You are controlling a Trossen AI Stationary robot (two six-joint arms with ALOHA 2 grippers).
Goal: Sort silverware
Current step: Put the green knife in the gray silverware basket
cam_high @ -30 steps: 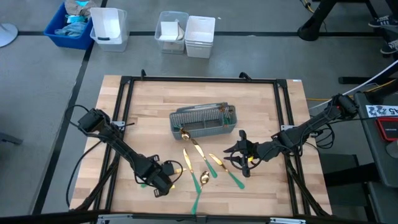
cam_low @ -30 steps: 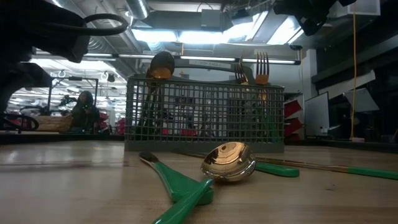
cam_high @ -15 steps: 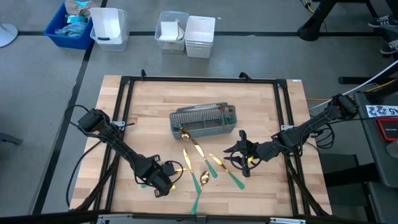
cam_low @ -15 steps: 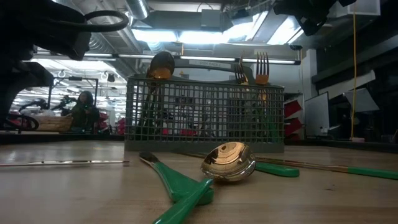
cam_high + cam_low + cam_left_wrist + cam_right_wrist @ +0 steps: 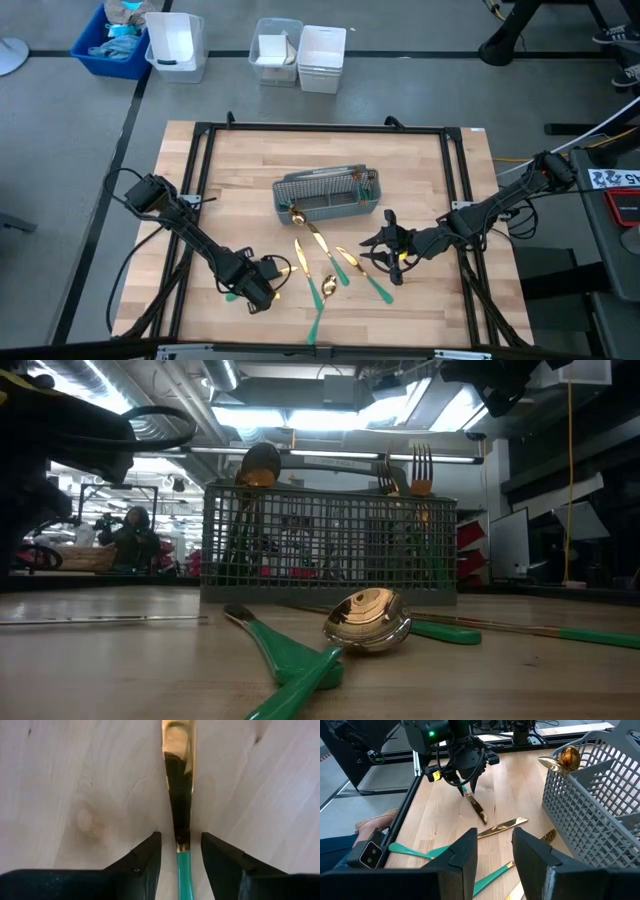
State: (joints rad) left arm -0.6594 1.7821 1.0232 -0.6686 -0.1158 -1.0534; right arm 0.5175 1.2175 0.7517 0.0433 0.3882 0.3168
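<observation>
Left gripper (image 5: 180, 851) low at the surface's (image 5: 240, 180) near-left, fingers parted astride a knife (image 5: 179, 795) lying flat, not gripping it. Right gripper (image 5: 385, 250) open, empty, right of loose silverware (image 5: 335, 270).

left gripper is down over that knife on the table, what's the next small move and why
Probably close the left gripper on the knife. In the left wrist view its fingers stand open on either side of the knife, right where the gold blade meets the teal handle, low against the wooden table. The piece looks centred in the gap, so no further alignment seems needed before gripping and lifting toward the mesh caddy.
</observation>
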